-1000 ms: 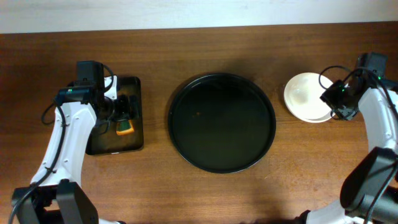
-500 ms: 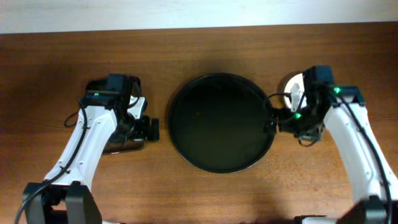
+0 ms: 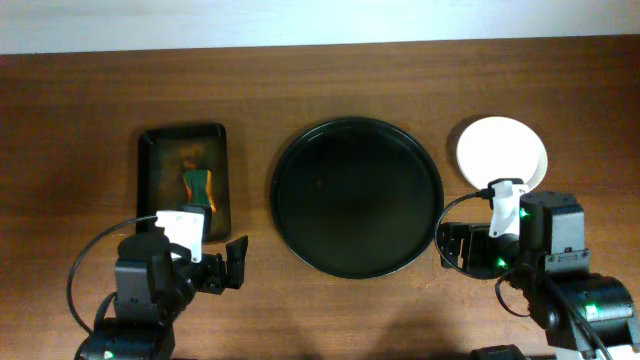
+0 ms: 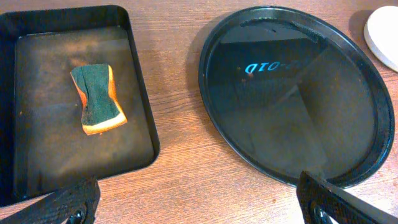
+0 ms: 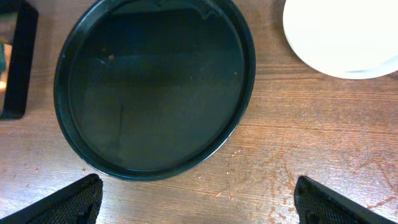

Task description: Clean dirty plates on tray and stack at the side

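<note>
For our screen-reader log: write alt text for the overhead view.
An empty round black tray sits at centre; white plates lie stacked to its right, a sponge in a small rectangular tray to its left. Near the bottom edge, the left gripper and right gripper hover open, holding nothing.

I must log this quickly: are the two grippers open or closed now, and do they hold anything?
Left gripper: open, holding nothing.
Right gripper: open, holding nothing.
</note>
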Available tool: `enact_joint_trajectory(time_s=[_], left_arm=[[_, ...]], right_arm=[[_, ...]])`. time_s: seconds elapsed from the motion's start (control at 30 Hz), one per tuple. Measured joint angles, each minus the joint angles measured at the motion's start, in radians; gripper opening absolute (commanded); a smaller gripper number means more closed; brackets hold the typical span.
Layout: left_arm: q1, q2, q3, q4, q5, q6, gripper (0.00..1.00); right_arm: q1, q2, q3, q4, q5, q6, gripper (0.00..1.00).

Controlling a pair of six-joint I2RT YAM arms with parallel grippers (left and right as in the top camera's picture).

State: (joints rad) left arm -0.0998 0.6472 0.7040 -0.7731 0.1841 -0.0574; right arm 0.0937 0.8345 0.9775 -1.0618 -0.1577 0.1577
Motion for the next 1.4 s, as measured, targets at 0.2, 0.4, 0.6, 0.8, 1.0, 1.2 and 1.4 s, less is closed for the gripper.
enact_joint_trajectory(time_s=[0.2,0.4,0.6,0.8,1.0,1.2,1.4], left_arm=[[0.000,0.002,0.000,0.000,0.000,0.000,0.99],[0.000,0.002,-0.001,0.000,0.000,0.000,0.99],[0.000,0.002,-0.002,-0.005,0.000,0.000,0.99],[0.000,0.003,-0.003,-0.008,0.000,0.000,0.99],[0.000,0.003,-0.003,-0.008,0.000,0.000,0.99],[0.000,0.003,-0.003,-0.008,0.000,0.000,0.99],[0.000,0.003,-0.003,-0.008,0.000,0.000,0.99]], right_arm=[[0.000,0.128,0.000,0.001,0.000,0.000,0.99],[0.000,0.051,-0.015,0.014,0.054,-0.005,0.99],[0.003,-0.428,-0.214,0.417,0.169,-0.053,0.99],[0.044,-0.798,-0.727,0.851,0.184,-0.066,0.99],[0.045,-0.821,-0.957,1.190,0.188,-0.103,0.99],[0.045,-0.822,-0.967,0.990,0.184,-0.215,0.99],[0.045,-0.822,-0.967,0.990,0.184,-0.222,0.99]])
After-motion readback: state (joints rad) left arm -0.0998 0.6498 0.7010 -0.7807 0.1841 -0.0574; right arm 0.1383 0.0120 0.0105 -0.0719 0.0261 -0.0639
